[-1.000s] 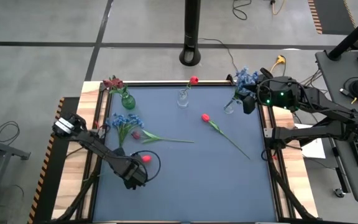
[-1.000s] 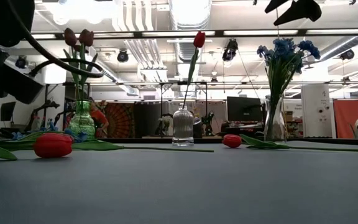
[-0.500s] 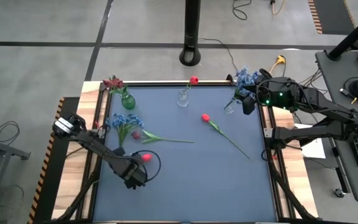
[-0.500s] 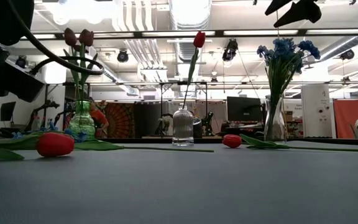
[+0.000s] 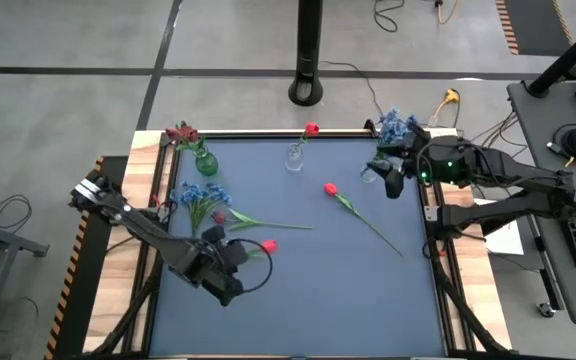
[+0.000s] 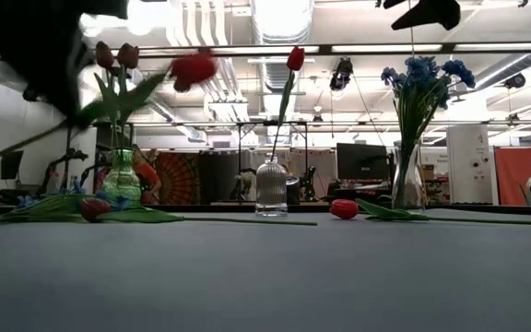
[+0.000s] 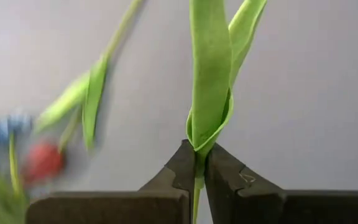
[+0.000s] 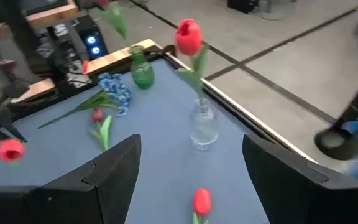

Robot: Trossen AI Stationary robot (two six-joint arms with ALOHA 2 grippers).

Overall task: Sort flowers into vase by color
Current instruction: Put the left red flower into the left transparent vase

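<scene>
The left gripper point(image 7: 197, 168) has closed on the red tulip's point(image 5: 269, 245) stem and lifted it — ready for its vase; right gripper point(image 8: 188, 180) waits open.

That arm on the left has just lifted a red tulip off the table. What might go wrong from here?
The left hand pinches only the thin stem about midway, so the red tulip could swing or slip out. Its likely goal, the clear vase, looks narrow and already holds a tulip, so the stem may miss or tip it. Blue flowers lying close by could get brushed.
</scene>
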